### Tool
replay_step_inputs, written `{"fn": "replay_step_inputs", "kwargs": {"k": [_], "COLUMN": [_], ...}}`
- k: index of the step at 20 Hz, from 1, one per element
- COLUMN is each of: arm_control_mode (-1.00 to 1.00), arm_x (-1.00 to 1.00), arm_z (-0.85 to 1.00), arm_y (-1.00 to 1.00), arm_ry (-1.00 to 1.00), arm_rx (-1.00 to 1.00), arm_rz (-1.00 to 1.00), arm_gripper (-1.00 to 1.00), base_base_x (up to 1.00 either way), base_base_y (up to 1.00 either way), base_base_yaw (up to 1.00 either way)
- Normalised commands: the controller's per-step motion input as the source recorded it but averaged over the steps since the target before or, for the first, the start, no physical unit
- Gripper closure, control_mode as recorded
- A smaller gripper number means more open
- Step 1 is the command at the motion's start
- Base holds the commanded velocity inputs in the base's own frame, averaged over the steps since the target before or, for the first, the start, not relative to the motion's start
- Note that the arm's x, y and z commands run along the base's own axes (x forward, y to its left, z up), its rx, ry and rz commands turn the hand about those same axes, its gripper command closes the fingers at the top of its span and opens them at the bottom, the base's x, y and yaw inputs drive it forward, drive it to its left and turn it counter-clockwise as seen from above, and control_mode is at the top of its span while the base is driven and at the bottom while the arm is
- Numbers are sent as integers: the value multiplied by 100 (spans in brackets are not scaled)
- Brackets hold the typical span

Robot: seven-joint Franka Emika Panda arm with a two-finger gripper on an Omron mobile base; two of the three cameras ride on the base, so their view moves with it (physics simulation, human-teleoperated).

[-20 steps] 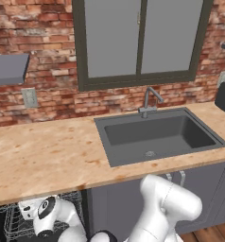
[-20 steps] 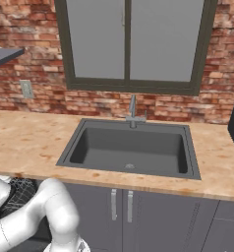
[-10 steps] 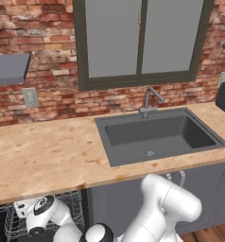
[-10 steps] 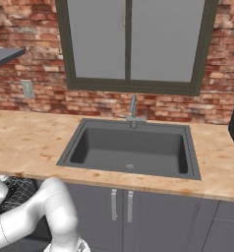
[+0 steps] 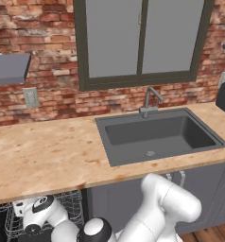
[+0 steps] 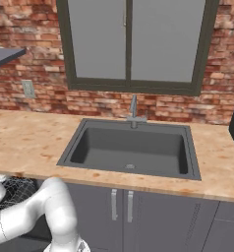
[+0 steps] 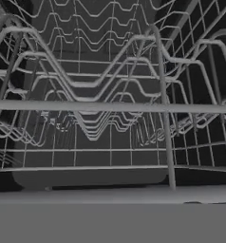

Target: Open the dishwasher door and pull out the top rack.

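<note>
No readable text, label, brand, number or sign anywhere: none on the brick wall (image 5: 48, 101), none on the wall outlet (image 5: 31, 97) left of the sink (image 5: 157, 134), none on the top rack (image 7: 110, 107)

My arm (image 5: 166, 208) is smooth, glossy white, built of fat rounded segments that swell like bulbs at each bend. Where the segments meet, dark joints show: one is a round white cap (image 5: 96, 230), ringed by a black band. Nearer my wrist (image 5: 41, 215) sits a dark disc, rimmed in lighter grey, on a white housing. From the right base camera my casing (image 6: 45, 206) reads as one long plain white tube, curved, with a faint thin seam line across it.
</note>
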Motion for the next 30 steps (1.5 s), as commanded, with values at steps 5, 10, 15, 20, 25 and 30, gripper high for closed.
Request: {"fn": "replay_step_inputs", "kwargs": {"k": [5, 10, 15, 20, 25, 30], "arm_control_mode": [-100, -100, -100, -100, -100, -100], "arm_x": [0, -13, -32, -48, -61, -62], "arm_z": [-4, -6, -25, -40, -56, -62], "arm_y": [0, 0, 4, 11, 18, 22], "arm_ry": [25, 25, 20, 12, 4, 1], "arm_rx": [1, 1, 0, 0, 0, 0], "arm_rz": [8, 10, 9, 7, 4, 2], "arm_gripper": [-100, -100, -100, -100, -100, -100], "base_base_x": [0, 0, 0, 0, 0, 0], "base_base_y": [0, 0, 0, 0, 0, 0], "base_base_yaw": [0, 0, 0, 0, 0, 0]}}
